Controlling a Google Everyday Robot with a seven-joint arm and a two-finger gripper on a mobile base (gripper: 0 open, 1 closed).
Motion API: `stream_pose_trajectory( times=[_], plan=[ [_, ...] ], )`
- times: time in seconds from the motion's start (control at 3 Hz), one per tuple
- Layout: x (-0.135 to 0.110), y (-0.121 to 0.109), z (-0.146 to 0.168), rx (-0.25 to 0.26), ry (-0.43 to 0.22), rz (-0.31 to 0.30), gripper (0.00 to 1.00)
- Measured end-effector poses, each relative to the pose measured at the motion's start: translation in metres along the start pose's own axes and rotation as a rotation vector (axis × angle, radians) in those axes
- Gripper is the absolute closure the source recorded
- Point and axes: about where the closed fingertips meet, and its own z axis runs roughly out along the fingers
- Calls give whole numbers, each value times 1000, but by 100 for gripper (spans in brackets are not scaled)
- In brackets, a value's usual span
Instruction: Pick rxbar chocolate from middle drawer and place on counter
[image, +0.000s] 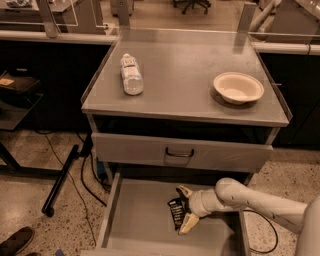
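So, stage: the grasp, by the look of it; nothing is lifted yet.
Claw: the claw (180, 210) is down inside the open drawer (135, 220), its arm reaching in from 3 o'clock. Its fingers stand wide, one at 12 o'clock of the bar and one at 6 o'clock.
Snack bar: the snack bar (175, 213) lies on the drawer floor just right of centre, between those fingers; whether they touch it cannot be told.
Table: the table (185, 75) carries a bottle (132, 75) lying at 10 o'clock and a bowl (238, 87) at 3 o'clock.
Done: drawer open, claw set around the bar.
Left: close on the bar, lift it out, carry it up, set it on the table.
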Motion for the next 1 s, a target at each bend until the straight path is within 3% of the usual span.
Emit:
stream_pose_trajectory(
  times=[0.33,1.0],
  plan=[
    [0,0,0,0,0,0,2],
    [0,0,0,0,0,0,43]
  ],
)
